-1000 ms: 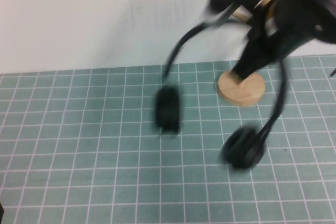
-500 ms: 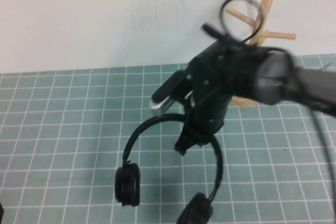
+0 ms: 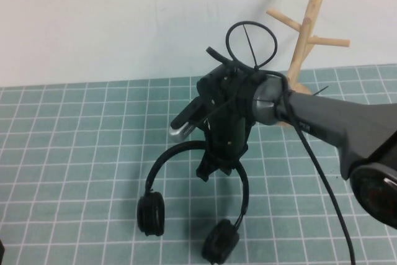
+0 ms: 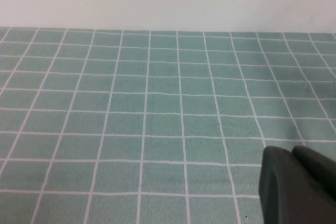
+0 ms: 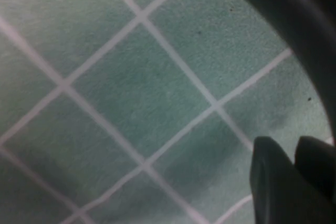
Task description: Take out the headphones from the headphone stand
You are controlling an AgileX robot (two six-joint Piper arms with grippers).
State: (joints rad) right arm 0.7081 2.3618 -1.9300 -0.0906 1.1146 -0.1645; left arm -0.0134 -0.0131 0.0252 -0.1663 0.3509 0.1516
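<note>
Headphones point(image 3: 192, 215) hang clear of the wooden stand, over the middle of the green gridded mat point(image 3: 74, 153), toward its near edge; the thin black headband arches up from two round ear cups, one cup to the left and one lower and slightly to the right, both low over the mat, though whether they touch it cannot be told; the top of the headband is pinched in the right gripper point(image 3: 214, 167), whose fingers are closed narrow on it, pointing down from a bulky black wrist with a silver cylinder on its side; the right arm reaches in from the right edge of the high view, a black cable looping above it; the headphone stand point(image 3: 308, 23) stands behind the arm near the far right of the mat, its slanted pole and short pegs bare, well apart from the headphones; in the right wrist view a dark curved band crosses above the mat squares; the left gripper point(image 4: 296, 184) shows only as a dark tip low over bare mat in its own wrist view, its fingers seemingly pressed together.
</note>
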